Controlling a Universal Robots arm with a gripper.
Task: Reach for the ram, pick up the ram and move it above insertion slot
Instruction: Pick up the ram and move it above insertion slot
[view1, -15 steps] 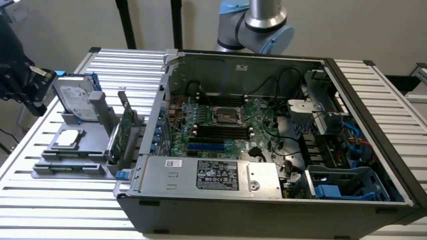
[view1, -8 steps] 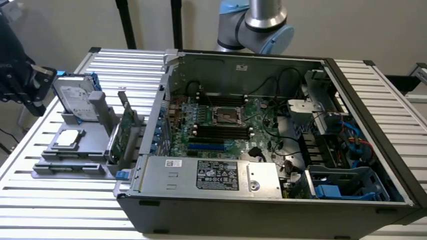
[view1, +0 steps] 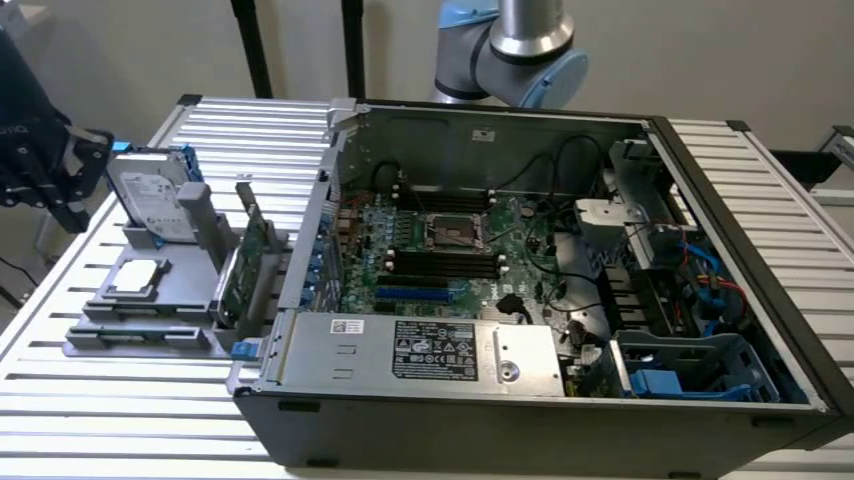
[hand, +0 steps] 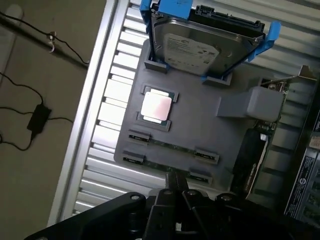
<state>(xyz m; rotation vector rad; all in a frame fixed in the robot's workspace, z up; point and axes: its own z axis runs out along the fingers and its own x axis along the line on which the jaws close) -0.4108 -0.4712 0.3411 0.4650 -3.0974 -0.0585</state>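
Standing on its long edge, the ram (hand: 172, 146) shows as a thin green line held between two small clips of the grey holder (hand: 200, 125). It lies just past the square processor (hand: 156, 106), on the side away from the hard drive (hand: 205, 42) in its blue rails. A second pair of clips runs parallel, nearer the gripper.

By its look the stick is light, stiff and flat, and brittle under bending. Its chips and contact edge are best left untouched, so the sound hold is across the two flat faces near mid-length, pinching the bare top edge squarely so it does not twist in the clips.

The gripper (hand: 175, 190) hovers near that end of the holder with its fingers pressed together, carrying nothing.

In the exterior view the holder (view1: 94, 335) sits at the lower left of the frame on the slatted table (view1: 120, 420), beside the open computer case (view1: 534, 420).
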